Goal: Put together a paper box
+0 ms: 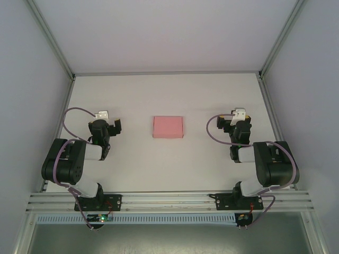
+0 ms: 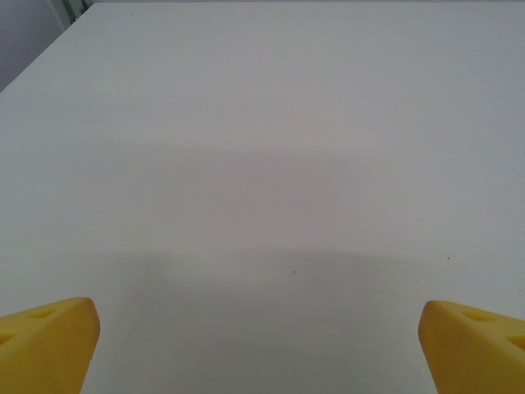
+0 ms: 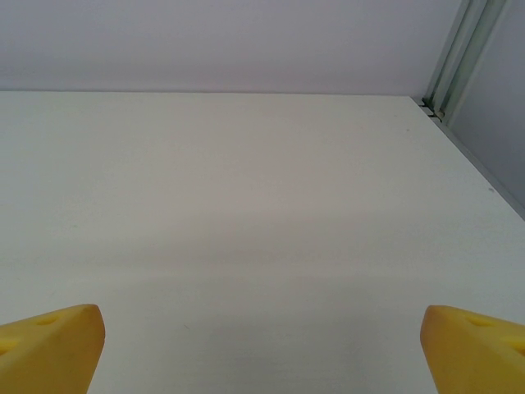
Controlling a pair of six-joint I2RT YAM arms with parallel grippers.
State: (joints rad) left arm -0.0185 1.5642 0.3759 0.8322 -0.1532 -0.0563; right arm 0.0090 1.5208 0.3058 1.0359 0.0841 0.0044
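Note:
The paper box (image 1: 168, 127) is a small flat pink rectangle lying on the white table (image 1: 169, 164), midway between the two arms. My left gripper (image 1: 107, 125) hovers to the box's left, apart from it. In the left wrist view that gripper (image 2: 262, 349) is open, its yellow fingertips (image 2: 49, 341) spread wide over bare table. My right gripper (image 1: 237, 120) sits to the right of the box, also apart from it. Seen from the right wrist, it (image 3: 262, 353) is open too, with yellow fingertips (image 3: 51, 345) at the frame's lower corners and nothing between them.
White walls with metal frame posts (image 1: 53, 39) enclose the table on three sides; a corner post (image 3: 455, 57) stands ahead of the right gripper. An aluminium rail (image 1: 169, 200) runs along the near edge by the arm bases.

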